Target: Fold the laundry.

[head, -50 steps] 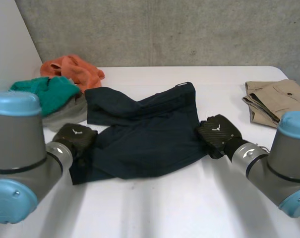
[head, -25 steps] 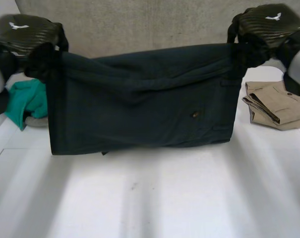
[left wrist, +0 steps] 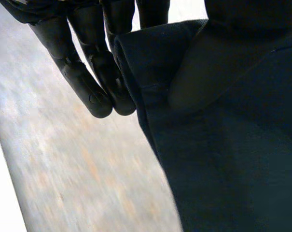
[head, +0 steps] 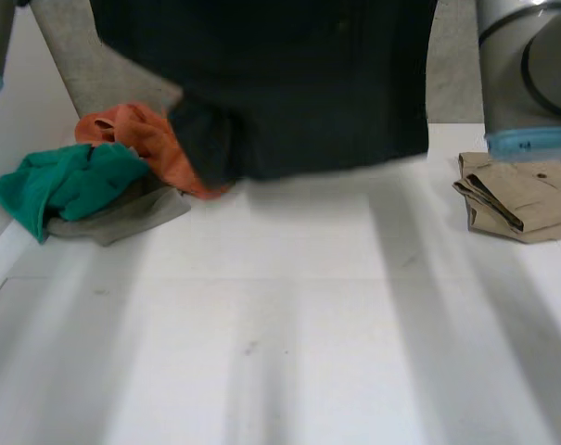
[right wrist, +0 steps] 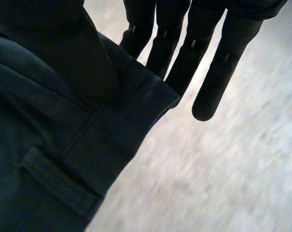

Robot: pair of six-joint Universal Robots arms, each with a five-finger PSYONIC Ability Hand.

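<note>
**Dark trousers held up by both top corners, ready to lay flat**

Dark trousers (head: 299, 93) hang across the upper middle of the head view, lower edge clear of the white table (head: 289, 324); right arm (head: 530, 74) rises at upper right

Left hand (left wrist: 83, 77): straight fingers behind one top corner of the cloth, thumb pressed on the front, so the corner is pinched; right hand (right wrist: 203, 63) holds the other top corner the same way, thumb over the waistband, a belt loop (right wrist: 54, 181) just below its grip

Lower left corner of the trousers is bunched and hangs in front of the orange cloth (head: 141, 134); cannot tell whether they touch; green cloth (head: 67, 181) and grey cloth (head: 122, 215) are heaped at centre left; folded tan trousers (head: 516, 199) lie at the right edge

Judgement, step in hand: lowering the piece flat for its fold; hold both pinches firm and level so the waistband stays straight; bring it toward the bare lower middle of the table, clear of the heap and the tan trousers; let the lower edge land first, then draw back so the bunched corner pulls out; risk is a thin pinch slipping, or the hem snagging the orange cloth
</note>
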